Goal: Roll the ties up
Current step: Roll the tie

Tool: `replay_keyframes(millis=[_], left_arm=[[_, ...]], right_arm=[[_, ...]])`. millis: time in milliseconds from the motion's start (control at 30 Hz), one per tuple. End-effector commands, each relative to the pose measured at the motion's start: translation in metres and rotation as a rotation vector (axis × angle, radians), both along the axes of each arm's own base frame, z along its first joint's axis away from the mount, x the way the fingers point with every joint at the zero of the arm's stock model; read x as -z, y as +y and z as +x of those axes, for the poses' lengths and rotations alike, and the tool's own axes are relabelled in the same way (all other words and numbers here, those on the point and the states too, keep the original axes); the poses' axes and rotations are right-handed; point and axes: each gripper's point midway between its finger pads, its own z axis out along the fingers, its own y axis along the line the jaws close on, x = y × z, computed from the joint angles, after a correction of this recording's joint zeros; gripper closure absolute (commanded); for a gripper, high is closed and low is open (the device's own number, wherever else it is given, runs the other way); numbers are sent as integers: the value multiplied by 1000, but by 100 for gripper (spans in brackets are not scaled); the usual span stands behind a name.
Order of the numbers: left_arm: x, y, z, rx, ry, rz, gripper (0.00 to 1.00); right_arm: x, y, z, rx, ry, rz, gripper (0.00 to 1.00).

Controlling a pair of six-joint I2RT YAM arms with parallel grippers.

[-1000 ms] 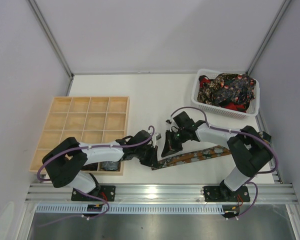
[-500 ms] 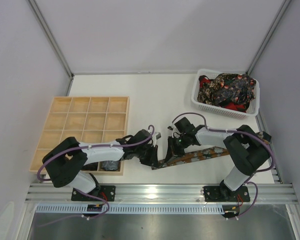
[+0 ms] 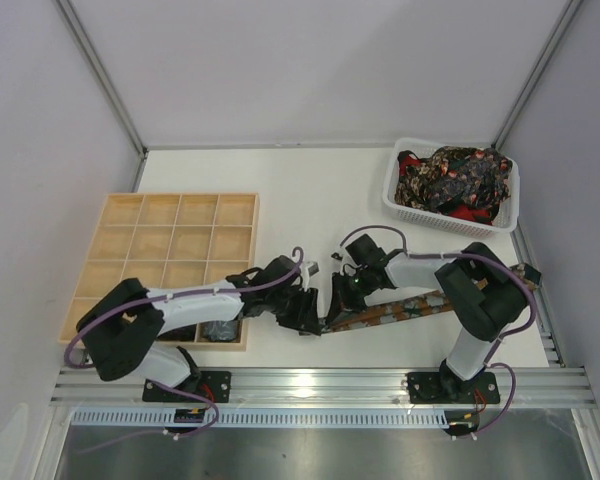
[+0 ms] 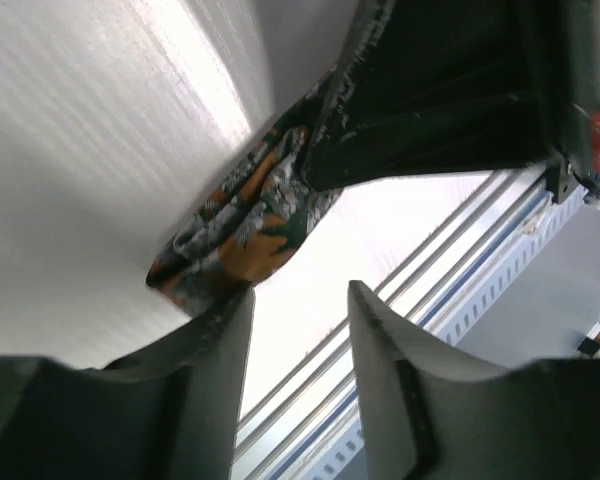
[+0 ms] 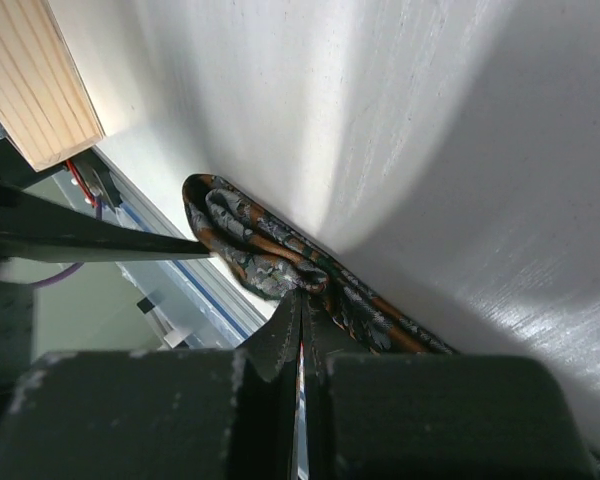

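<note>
White plastic: a mesh basket (image 3: 391, 185) at the far right, heaped with crumpled patterned ties (image 3: 452, 178).
Pale wood: a grid tray (image 3: 160, 235) on the left, with small dark coils (image 3: 217, 330) in its nearest compartments.
Tie (image 3: 400, 309): a flat, narrow brown-green strip flecked with orange lies on the table (image 3: 300, 190), its left end folded into a loose curl.
My right gripper (image 5: 300, 305): pinched tight on the tie beside the curl.
My left gripper (image 4: 300, 340): jaws apart, holding nothing, one finger (image 4: 215, 370) just beside the curl.

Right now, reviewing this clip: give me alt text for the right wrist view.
The right gripper, fingers closed, pinches a patterned tie lying on the white table, the tie's end folded into a loose curl. A wooden tray corner shows upper left.
</note>
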Motion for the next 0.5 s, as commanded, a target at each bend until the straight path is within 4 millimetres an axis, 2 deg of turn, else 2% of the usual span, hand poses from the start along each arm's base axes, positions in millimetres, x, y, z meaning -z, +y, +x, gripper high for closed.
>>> replay_keyframes(millis=[0, 67, 133, 233, 333, 467], left_arm=[[-32, 8, 10, -52, -30, -33, 46], [-43, 15, 11, -85, -40, -50, 38], [-42, 25, 13, -128, -26, -38, 31], [-39, 32, 16, -181, -11, -37, 26], [-31, 31, 16, -195, 18, -32, 27], [-18, 32, 14, -229, 59, -23, 32]], right_arm=[[15, -6, 13, -5, -60, -43, 100], [18, -8, 13, -8, -59, -45, 100], [19, -9, 13, -9, -54, -38, 100], [19, -10, 15, -11, -54, -26, 100], [19, -11, 16, -10, -49, -20, 100], [18, -11, 19, -1, -42, -8, 100]])
